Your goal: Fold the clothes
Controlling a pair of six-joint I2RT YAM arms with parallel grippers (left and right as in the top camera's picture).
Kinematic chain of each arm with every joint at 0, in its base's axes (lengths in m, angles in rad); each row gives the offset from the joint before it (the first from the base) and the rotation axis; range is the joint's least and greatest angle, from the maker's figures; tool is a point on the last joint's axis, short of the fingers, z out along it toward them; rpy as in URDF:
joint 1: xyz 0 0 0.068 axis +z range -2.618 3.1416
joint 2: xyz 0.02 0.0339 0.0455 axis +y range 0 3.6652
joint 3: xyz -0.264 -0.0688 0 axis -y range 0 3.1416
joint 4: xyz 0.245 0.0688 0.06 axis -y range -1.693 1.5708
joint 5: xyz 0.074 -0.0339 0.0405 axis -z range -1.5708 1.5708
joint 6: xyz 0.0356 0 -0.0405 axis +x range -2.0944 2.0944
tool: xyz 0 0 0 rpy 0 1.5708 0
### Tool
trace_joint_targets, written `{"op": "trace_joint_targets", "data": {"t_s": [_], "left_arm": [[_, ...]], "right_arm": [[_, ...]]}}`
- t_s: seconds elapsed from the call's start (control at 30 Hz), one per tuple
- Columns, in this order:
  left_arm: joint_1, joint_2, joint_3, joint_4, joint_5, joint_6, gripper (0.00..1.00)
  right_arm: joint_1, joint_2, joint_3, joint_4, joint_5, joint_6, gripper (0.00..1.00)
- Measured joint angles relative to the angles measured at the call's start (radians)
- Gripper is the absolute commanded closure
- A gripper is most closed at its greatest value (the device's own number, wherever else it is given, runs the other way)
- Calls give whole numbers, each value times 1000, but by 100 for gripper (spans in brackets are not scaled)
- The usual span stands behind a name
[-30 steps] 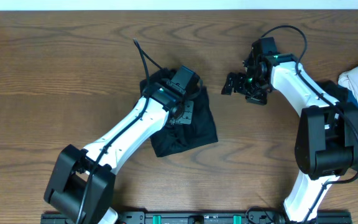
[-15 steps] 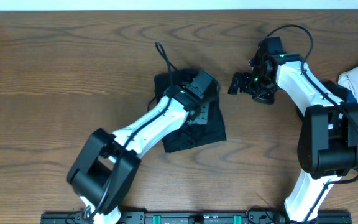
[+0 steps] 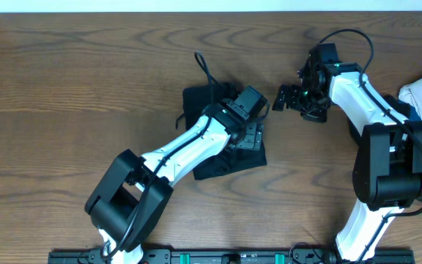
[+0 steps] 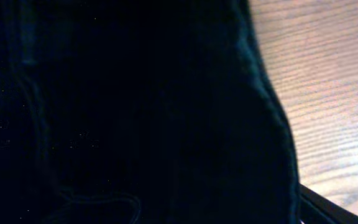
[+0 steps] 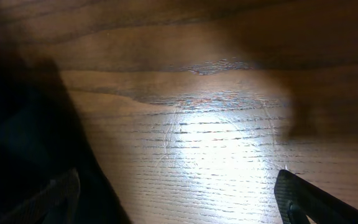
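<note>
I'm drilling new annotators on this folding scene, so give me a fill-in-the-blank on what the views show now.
1. The centre garment under the left arm is ___ in colour.
2. The right fingers stand ___, with only bare table between them.
3. The whitish garment lies at the table's ___ edge.
Missing words: black; open; right.

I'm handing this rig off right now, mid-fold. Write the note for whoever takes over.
Left gripper: low over the black garment at mid-table. It is open, though the wrist view is nearly all dark cloth.
Right gripper: open, empty, over bare table just right of that garment.
Other clothes: heap at the right edge, whitish with pink and blue, unfolded.
Done: black garment gathered into a compact, wrinkled shape.
Left: tidy that fold, then fold the heap.
</note>
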Motion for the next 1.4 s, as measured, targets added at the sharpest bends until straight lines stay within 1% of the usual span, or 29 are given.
{"op": "trace_joint_targets", "data": {"t_s": [0.13, 0.33, 0.47, 0.6, 0.7, 0.77, 0.83, 0.87, 0.93, 0.97, 1.07, 1.1, 1.13, 1.17, 1.23, 1.4], "left_arm": [[2, -67, -30, -10, 2, 17, 13], [4, -263, -55, -18, -1, 47, 13], [5, -386, -55, -19, -1, 65, 12], [6, -429, -55, -24, -8, 77, 12], [15, -461, -55, -60, -56, 84, 12], [34, -494, -56, -100, -114, 77, 11], [72, -544, -56, -162, -199, 48, 6], [95, -570, -56, -189, -239, 32, 5], [156, -630, -56, -249, -327, -11, 4], [190, -660, -56, -274, -363, -27, 4], [295, -748, -56, -320, -438, -67, 2], [328, -774, -56, -331, -455, -73, 0], [363, -800, -56, -341, -469, -79, 1], [388, -819, -56, -350, -477, -85, 2], [441, -851, -56, -372, -493, -93, 2], [521, -877, -56, -434, -510, -101, 2]], "right_arm": [[-5, 0, 0, 0, -1, -2, 2], [-24, -12, 0, 0, -3, -2, 3], [-32, -61, 0, 1, -10, -3, 3], [-31, -124, 0, 11, -63, -8, 4], [-31, -178, 1, 37, -157, -27, 3], [-31, -209, 2, 51, -224, -39, 4], [-28, -235, 2, 68, -282, -48, 7], [-27, -245, 2, 77, -307, -52, 10], [-22, -261, 3, 106, -366, -59, 22], [-19, -266, 3, 124, -397, -63, 34], [0, -272, 4, 206, -521, -69, 62], [11, -272, 5, 232, -563, -69, 73], [29, -272, 5, 254, -598, -66, 83], [48, -272, 5, 272, -628, -65, 87], [100, -272, 6, 304, -666, -60, 90], [291, -271, 6, 394, -713, -33, 90]]}}
